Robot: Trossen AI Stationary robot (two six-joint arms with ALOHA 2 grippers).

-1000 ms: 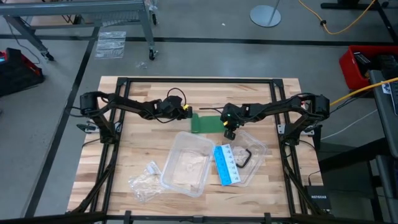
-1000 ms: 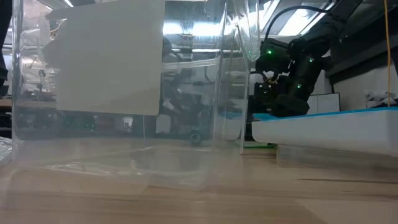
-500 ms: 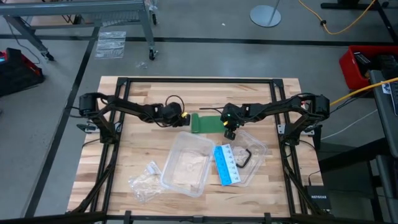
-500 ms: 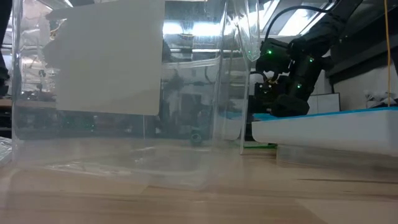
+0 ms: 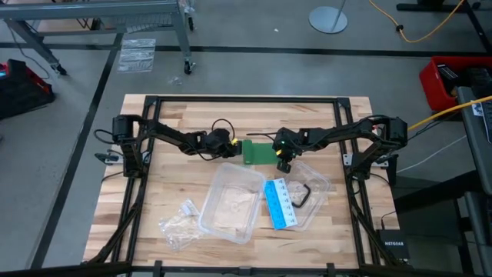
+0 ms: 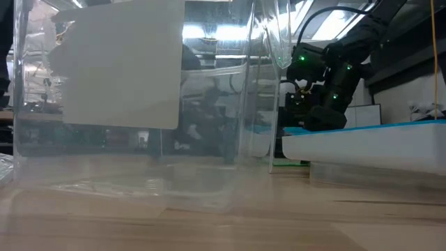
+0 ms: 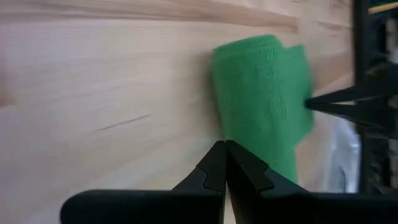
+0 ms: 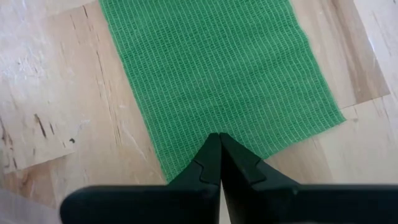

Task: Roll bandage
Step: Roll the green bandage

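The left pincer (image 5: 231, 144) is clenched, its two dark fingers pressed tip to tip with nothing between them, low over the pale wooden table (image 5: 169, 177) and just beside the left end of the dark green soft fabric bandage (image 5: 257, 151). In the left wrist view its closed tips (image 7: 224, 155) meet right at the edge of the bandage (image 7: 264, 106), whose near end looks thickened, as if folded or partly rolled over on itself; I cannot tell whether the tips touch the cloth.

The right pincer (image 5: 281, 163) is clenched too, at the bandage's right end. From its wrist view the shut fingertips (image 8: 219, 149) come down on the short edge of the flat, woven green strip (image 8: 217, 74), pinning it against the wood rather than holding it up.

The bandage lies flat between the two pincers, towards the far middle of the table. Nearer than the bandage sits a clear plastic tub (image 5: 229, 201). Right of the tub, and near the bandage's right end, lies a blue-and-white card (image 5: 279, 203) on a clear plastic lid (image 5: 318, 185). A crumpled clear wrapper (image 5: 180, 221) lies left of the tub, well apart from the bandage.
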